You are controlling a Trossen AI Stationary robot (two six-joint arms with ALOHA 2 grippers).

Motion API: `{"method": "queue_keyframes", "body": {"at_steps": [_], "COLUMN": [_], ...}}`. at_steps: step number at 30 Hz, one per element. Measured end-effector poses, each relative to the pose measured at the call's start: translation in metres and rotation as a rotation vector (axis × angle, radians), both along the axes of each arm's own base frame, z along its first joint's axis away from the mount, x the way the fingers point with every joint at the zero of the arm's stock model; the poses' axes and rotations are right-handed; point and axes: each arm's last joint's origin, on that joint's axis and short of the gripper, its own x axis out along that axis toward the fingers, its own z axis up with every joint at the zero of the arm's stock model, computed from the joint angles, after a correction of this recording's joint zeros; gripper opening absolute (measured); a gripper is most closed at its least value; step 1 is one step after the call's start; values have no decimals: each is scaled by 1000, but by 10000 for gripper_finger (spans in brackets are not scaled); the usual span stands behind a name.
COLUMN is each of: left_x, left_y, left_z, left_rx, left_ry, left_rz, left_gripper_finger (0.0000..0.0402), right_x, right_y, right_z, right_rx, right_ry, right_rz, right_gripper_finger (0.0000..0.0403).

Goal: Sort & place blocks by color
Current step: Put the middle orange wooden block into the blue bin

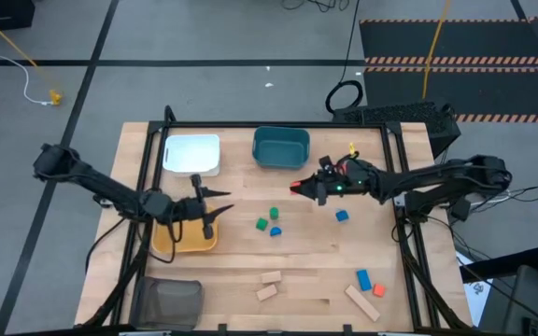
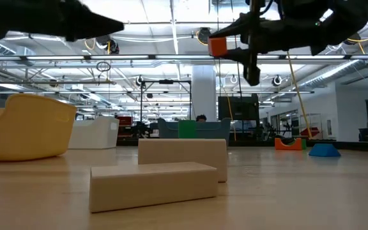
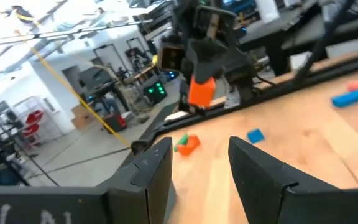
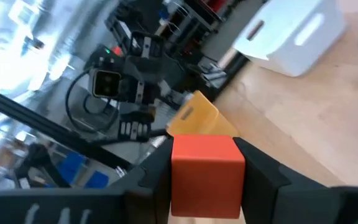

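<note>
Two tan blocks (image 2: 171,169) are lying nearest on the worktop (image 1: 297,252). Farther back, the right end effector (image 1: 299,189) is clamping an orange block (image 4: 205,175) aloft; the left end effector (image 1: 220,213), fingers apart, is hovering empty beside the yellow tray (image 1: 185,241).

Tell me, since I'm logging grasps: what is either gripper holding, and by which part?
The right gripper clamps an orange block by two opposite side faces. The left gripper holds nothing.

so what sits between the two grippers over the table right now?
High view: two green blocks and a blue one on the table between the left gripper, open and empty, and the right gripper, which holds a red block.
</note>
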Motion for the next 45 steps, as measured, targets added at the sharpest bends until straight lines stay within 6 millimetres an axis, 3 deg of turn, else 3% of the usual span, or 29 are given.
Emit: {"method": "queue_keyframes", "body": {"at_steps": [12, 19, 28, 45], "left_x": [46, 70, 78, 91], "left_y": [4, 2, -1, -3], "left_z": [3, 1, 14, 18], "left_rx": [74, 95, 114, 148], "left_ry": [79, 111, 71, 82], "left_rz": [63, 22, 18, -11], "left_gripper_finger": [161, 161, 161, 161], "right_x": [22, 45, 49, 49], "right_y": [7, 12, 11, 19], "right_z": [-15, -2, -1, 0], "right_rx": [86, 44, 18, -37], "right_ry": [-126, -148, -108, -120], "right_rz": [78, 130, 84, 47], "right_gripper_finger": [125, 125, 125, 125]}}
